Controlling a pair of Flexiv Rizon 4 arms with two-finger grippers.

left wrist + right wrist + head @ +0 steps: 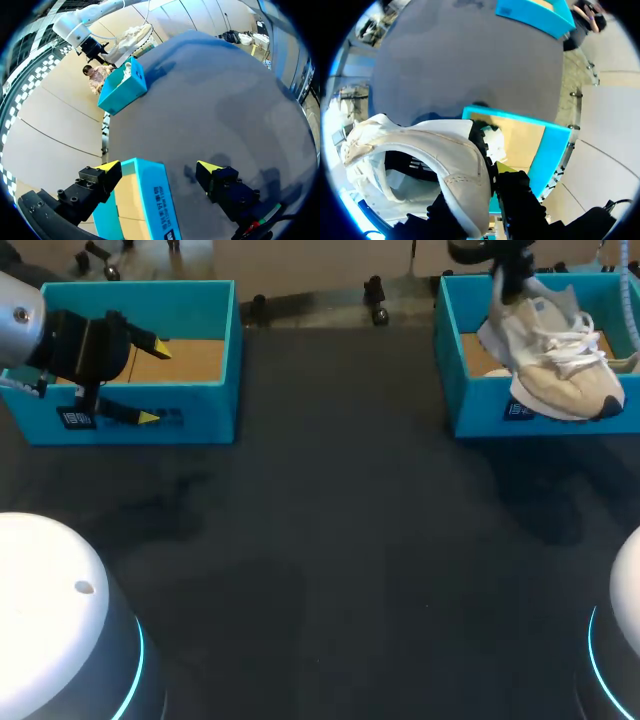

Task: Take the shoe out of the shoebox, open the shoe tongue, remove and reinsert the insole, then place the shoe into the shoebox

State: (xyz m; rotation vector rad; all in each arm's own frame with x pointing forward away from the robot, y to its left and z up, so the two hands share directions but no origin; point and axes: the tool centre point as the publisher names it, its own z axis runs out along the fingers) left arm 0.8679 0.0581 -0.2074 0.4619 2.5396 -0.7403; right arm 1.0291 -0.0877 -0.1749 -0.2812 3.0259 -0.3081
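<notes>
A white and beige sneaker (555, 355) hangs tilted, toe down, over the front wall of the blue shoebox (480, 405) at the back right. My right gripper (508, 285) is shut on its heel collar. In the right wrist view the collar (462, 172) sits between the fingers, one yellow tip (504, 168) shows outside it, and the shoebox (550, 150) with its brown floor lies beneath. My left gripper (153, 383) is open at the back left, in the air above the front wall of a second blue box (200, 400). That wall (152, 200) stands below its spread fingers (158, 167), touching neither.
The dark table (330, 540) stretches between the two boxes. Two white round arm bases (50, 610) sit at the front corners. In the left wrist view the far shoebox (124, 90) and the hanging sneaker (131, 37) show across the table.
</notes>
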